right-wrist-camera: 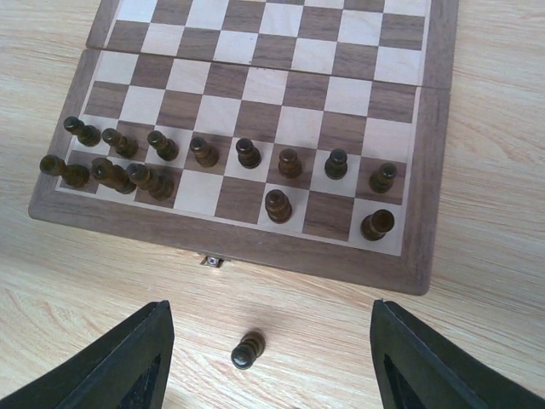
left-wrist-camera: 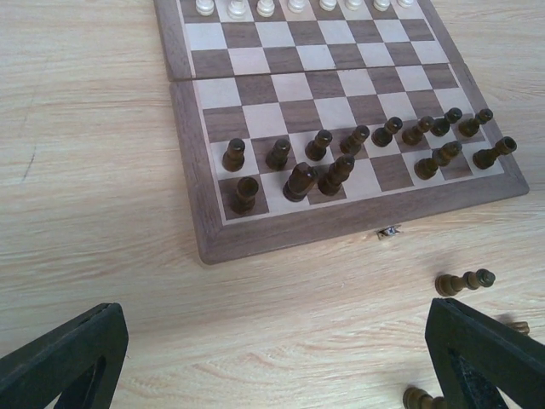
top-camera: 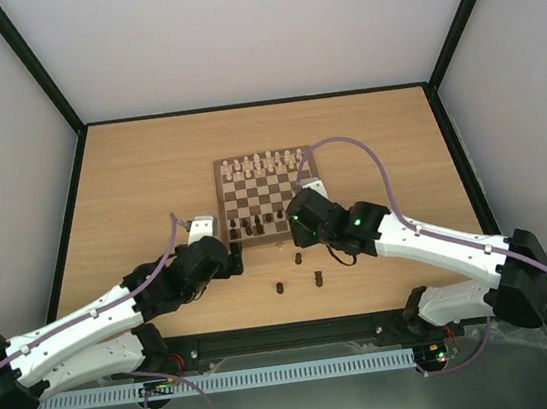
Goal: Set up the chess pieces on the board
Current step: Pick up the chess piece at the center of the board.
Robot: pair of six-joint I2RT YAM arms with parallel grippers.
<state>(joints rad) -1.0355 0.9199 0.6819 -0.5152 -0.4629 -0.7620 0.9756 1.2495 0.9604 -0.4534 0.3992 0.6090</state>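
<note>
The board (top-camera: 225, 203) lies mid-table. Dark brown chess pieces (right-wrist-camera: 247, 152) stand in its two near rows, several crowded at one corner (right-wrist-camera: 111, 175). My right gripper (right-wrist-camera: 271, 362) hangs open just off the board's near border (right-wrist-camera: 255, 249). One dark piece (right-wrist-camera: 248, 350) stands on the table between its fingers (right-wrist-camera: 128, 362), touching neither. My left gripper (left-wrist-camera: 277, 362) is open over bare table near the board's other near corner. Beside its right finger (left-wrist-camera: 485, 349) one loose dark piece (left-wrist-camera: 465, 281) lies and another (left-wrist-camera: 421, 399) shows at the frame's edge.
Cream-white chessmen (top-camera: 266, 160) fill the board's far rows. Three loose dark pieces (top-camera: 279, 287) (top-camera: 317, 279) stand on the table between the arms, short of the board. A small metal clasp (right-wrist-camera: 211, 260) sticks out of the near border.
</note>
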